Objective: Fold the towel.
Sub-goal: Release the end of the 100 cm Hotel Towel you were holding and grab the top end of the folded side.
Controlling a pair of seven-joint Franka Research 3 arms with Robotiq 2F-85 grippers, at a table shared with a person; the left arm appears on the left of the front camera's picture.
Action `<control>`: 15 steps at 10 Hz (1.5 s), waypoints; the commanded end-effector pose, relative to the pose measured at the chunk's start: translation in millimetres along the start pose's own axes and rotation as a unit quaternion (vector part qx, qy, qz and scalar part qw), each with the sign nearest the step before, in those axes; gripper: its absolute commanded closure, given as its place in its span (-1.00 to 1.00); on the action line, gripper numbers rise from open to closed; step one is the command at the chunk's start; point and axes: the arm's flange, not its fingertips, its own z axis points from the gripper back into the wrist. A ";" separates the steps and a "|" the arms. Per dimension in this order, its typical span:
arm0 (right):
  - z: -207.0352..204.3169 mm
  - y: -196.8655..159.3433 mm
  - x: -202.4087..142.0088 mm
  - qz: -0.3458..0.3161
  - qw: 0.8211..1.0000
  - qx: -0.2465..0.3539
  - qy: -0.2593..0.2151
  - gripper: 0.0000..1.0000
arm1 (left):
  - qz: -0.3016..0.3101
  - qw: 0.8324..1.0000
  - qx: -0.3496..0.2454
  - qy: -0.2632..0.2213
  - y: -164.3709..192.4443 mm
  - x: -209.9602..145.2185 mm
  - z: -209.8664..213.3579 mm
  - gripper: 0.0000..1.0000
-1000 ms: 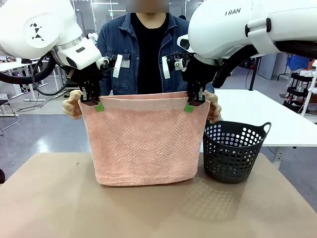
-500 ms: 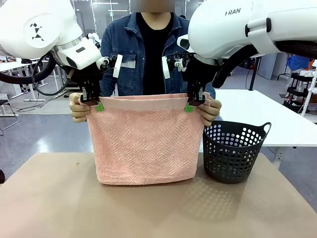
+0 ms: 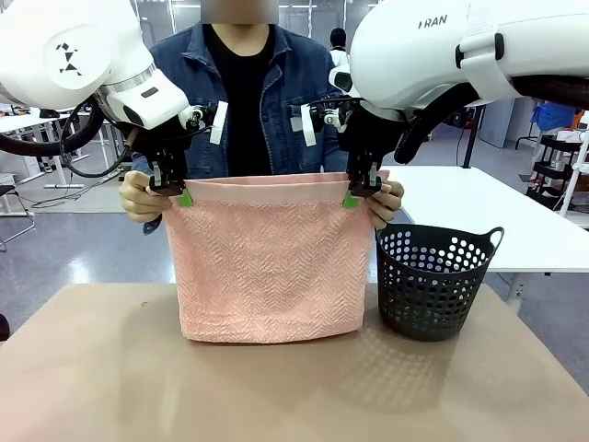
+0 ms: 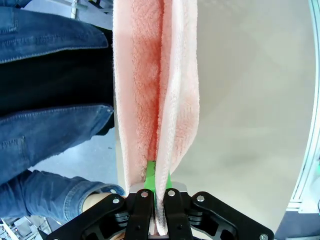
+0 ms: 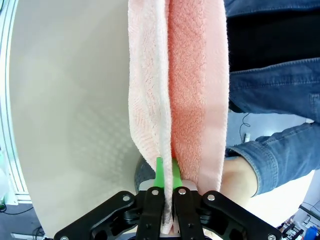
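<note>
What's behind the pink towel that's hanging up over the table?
Behind the towel stands a person in a denim jacket, their hands at its upper corners. Their lower body is covered.

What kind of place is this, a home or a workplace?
Probably a robotics lab or test hall, not a home: the left gripper and right gripper hold a towel over a brown work table, with a white bench and a polished grey floor behind.

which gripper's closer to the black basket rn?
Right. The right gripper pinches the towel at the top corner beside the basket, above its rim. The left gripper pinches the opposite corner, across the hanging towel.
</note>
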 end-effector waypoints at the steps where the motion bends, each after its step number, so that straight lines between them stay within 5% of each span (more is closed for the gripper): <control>1: 0.0 0.0 0.0 0.000 1.000 0.000 0.000 0.94 | -0.005 1.000 0.002 0.001 0.5 -0.7 0.8 1.00; 3: 0.6 -7.5 -3.0 -0.007 1.000 0.006 0.005 0.94 | -0.005 1.000 0.002 0.001 0.5 -0.7 0.8 1.00; 4: 1.3 -9.8 -3.9 -0.001 1.000 0.012 0.001 0.94 | 0.000 1.000 0.000 0.000 0.0 0.0 0.0 0.32; 5: 2.0 -11.3 -3.9 0.001 1.000 0.009 0.004 0.42 | -0.023 1.000 0.005 -0.004 0.2 -0.1 2.9 0.19; 6: 2.3 -12.4 -3.4 0.002 1.000 0.008 0.010 0.40 | -0.017 1.000 0.017 -0.003 1.4 -0.4 6.9 -0.43; 7: 6.1 -13.4 -3.4 -0.003 1.000 0.005 0.010 -0.12 | -0.017 1.000 0.020 -0.009 2.1 -1.1 11.6 -0.56; 8: 11.6 -14.0 -3.3 -0.008 1.000 -0.003 0.007 -0.14 | -0.014 0.999 0.030 -0.012 2.9 -2.0 17.8 -1.00; 9: 19.0 -14.1 -3.8 -0.010 1.000 -0.013 0.001 -0.66 | -0.011 0.999 0.045 -0.011 3.3 -3.2 25.2 -1.00; 10: 27.6 -13.2 -4.5 -0.010 1.000 -0.021 0.000 -0.68 | -0.008 0.998 0.058 -0.015 3.0 -3.8 34.1 -0.48; 11: 37.1 -11.1 -3.9 -0.005 1.000 -0.028 -0.007 -1.00 | -0.009 0.997 0.069 -0.024 0.8 -3.5 43.0 -0.68; 12: 48.9 -8.0 -2.9 -0.001 0.999 -0.042 -0.011 -1.00 | -0.011 0.996 0.084 -0.031 -3.2 -2.7 52.6 -1.00; 14: 64.6 -6.0 0.1 0.008 0.998 -0.062 -0.011 -0.88 | -0.014 0.993 0.111 -0.022 -4.9 -0.3 62.3 -1.00; 15: 64.6 -11.6 0.8 0.010 0.998 -0.061 -0.002 -1.00 | -0.012 0.994 0.108 -0.022 -1.6 1.3 62.4 -1.00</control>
